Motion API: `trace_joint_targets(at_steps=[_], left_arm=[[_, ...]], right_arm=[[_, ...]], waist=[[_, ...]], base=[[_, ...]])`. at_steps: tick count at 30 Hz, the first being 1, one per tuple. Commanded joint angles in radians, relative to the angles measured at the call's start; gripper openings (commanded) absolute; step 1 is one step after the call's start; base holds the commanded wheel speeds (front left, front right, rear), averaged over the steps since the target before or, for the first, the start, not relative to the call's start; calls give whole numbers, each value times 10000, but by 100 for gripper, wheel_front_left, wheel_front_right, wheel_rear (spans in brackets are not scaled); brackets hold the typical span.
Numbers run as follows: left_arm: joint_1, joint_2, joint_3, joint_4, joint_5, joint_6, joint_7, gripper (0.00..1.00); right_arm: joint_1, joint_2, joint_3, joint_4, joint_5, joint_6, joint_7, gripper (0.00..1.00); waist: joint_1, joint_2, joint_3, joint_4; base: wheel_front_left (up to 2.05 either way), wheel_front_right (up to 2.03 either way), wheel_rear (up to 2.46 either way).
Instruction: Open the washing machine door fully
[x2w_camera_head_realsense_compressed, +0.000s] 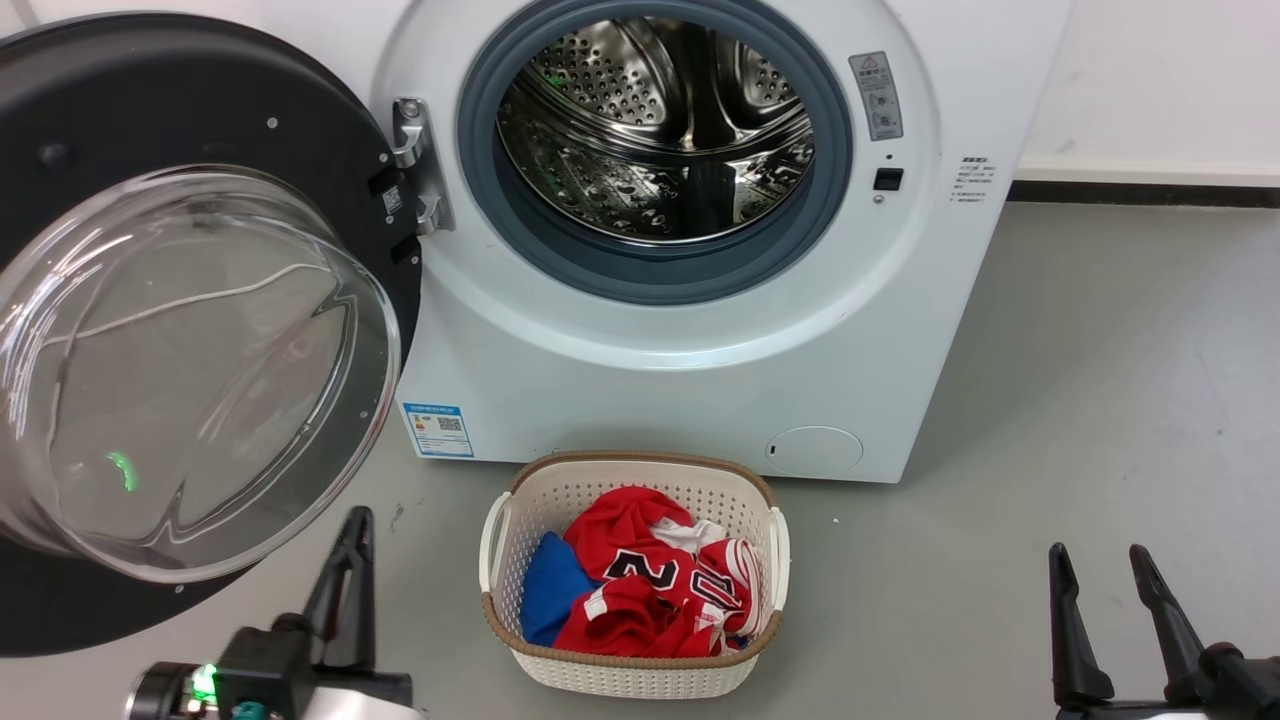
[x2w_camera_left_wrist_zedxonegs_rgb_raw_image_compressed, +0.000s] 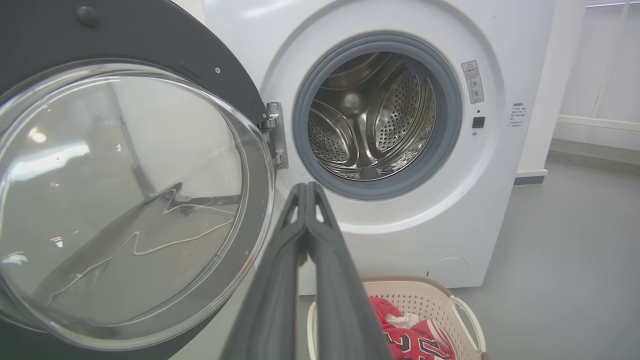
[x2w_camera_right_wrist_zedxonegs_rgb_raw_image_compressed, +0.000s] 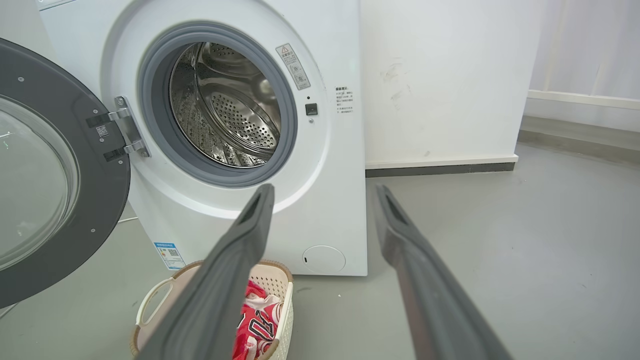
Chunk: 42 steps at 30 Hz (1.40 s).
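one washing machine door (x2w_camera_head_realsense_compressed: 200, 370) open, one laundry basket (x2w_camera_head_realsense_compressed: 640, 676)

Brightly, evenly lit, with soft shadows on the floor (x2w_camera_head_realsense_compressed: 1100, 400), pale glare across the door glass (x2w_camera_left_wrist_zedxonegs_rgb_raw_image_compressed: 125, 200), sharp focus throughout.

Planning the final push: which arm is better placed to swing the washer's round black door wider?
Left. The left tool, shut, sits beside the round glossy black washing machine door; the right tool, open, lies past the cream plastic basket.
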Motion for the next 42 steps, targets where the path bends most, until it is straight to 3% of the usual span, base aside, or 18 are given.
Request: trace_joint_targets(at_steps=[1, 2, 3, 18, 34, 35, 42], left_arm=[[190, -17, -327, 15, -44, 11, 24, 0], [203, -16, -448, 0, -81, 94, 25, 16], [250, -16, -580, 53, -142, 95, 24, 100], [481, -22, -1243, 89, -459, 759, 24, 100], [434, -22, -1251, 428, -362, 882, 24, 100], [422, -22, -1243, 445, -366, 882, 24, 0], [377, -17, -1259, 891, -1005, 841, 138, 0]], right_arm=[[169, 18, -2, -39, 59, -3, -17, 100], [194, 18, -23, -35, 75, -3, -17, 100], [200, 19, -21, -31, 96, -3, -17, 100], [262, 19, 69, -128, 70, -3, -17, 100], [123, 19, 176, -282, 137, -3, -17, 100], [111, 19, 179, -277, 134, -3, -17, 0], [173, -16, 224, 157, 645, 0, 104, 0]], waist=[[1, 0, -24, -134], [1, 0, -33, -169], [1, 0, -43, -213], [1, 0, -57, -644], [1, 0, -53, -714], [1, 0, -56, -706], [2, 0, -45, -709]], base=[[0, 0, 0], [0, 0, 0], [0, 0, 0], [0, 0, 0], [0, 0, 0], [0, 0, 0], [0, 0, 0]])
